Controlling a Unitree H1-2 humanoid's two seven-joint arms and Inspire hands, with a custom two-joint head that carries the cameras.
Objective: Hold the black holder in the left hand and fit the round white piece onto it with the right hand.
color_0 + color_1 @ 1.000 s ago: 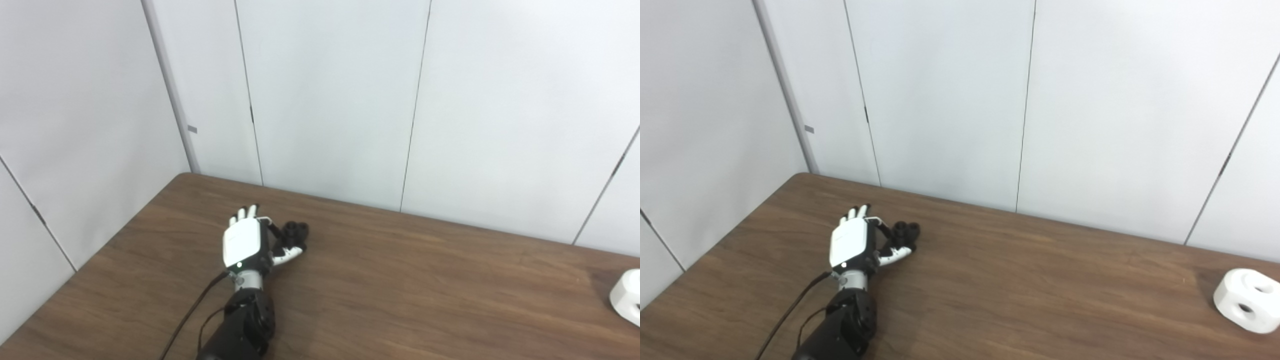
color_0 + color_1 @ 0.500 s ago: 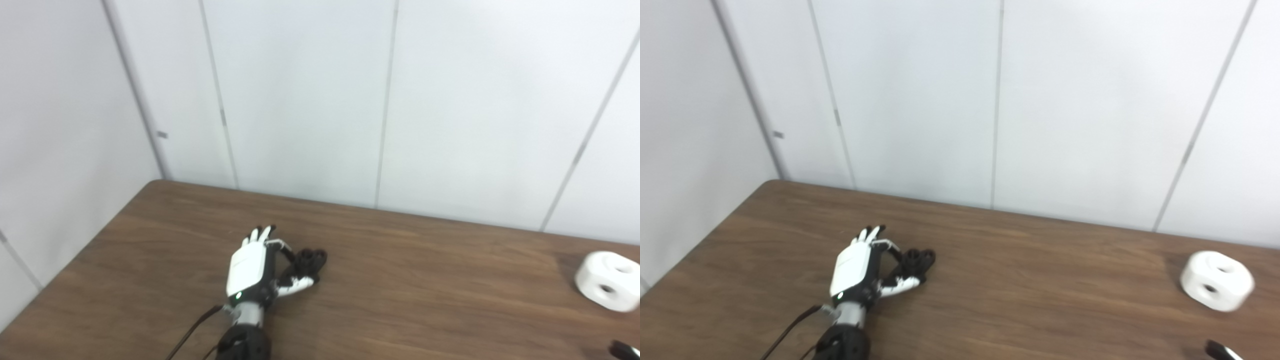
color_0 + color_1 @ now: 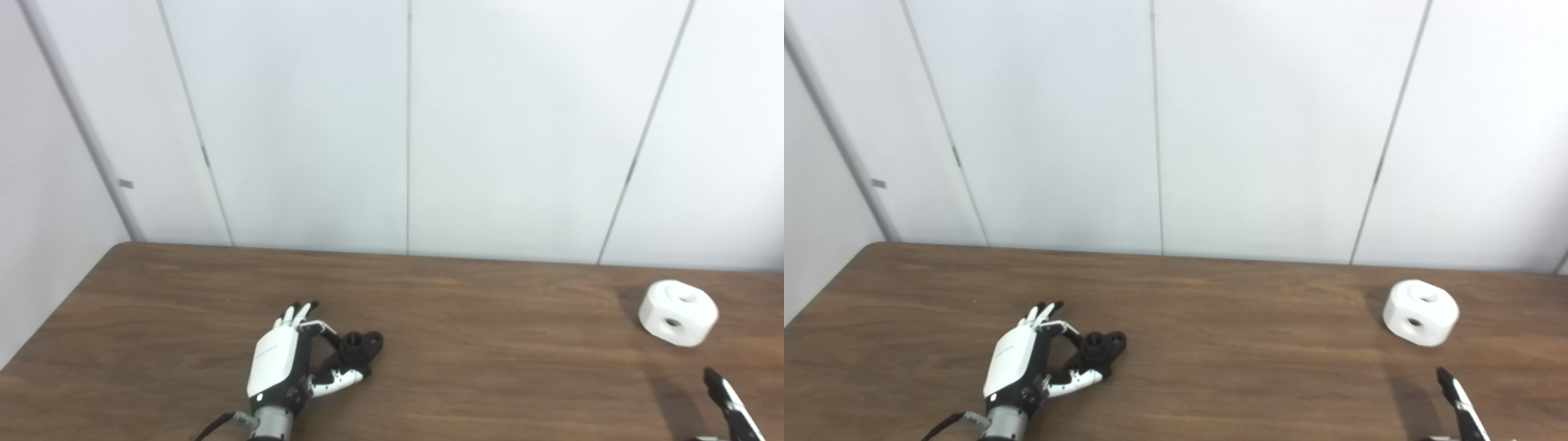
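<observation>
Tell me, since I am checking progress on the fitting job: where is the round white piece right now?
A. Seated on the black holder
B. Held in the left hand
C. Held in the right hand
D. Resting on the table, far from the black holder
D: the round white piece sits alone on the table at the right, while the black holder is held in the left hand across the table.
</observation>
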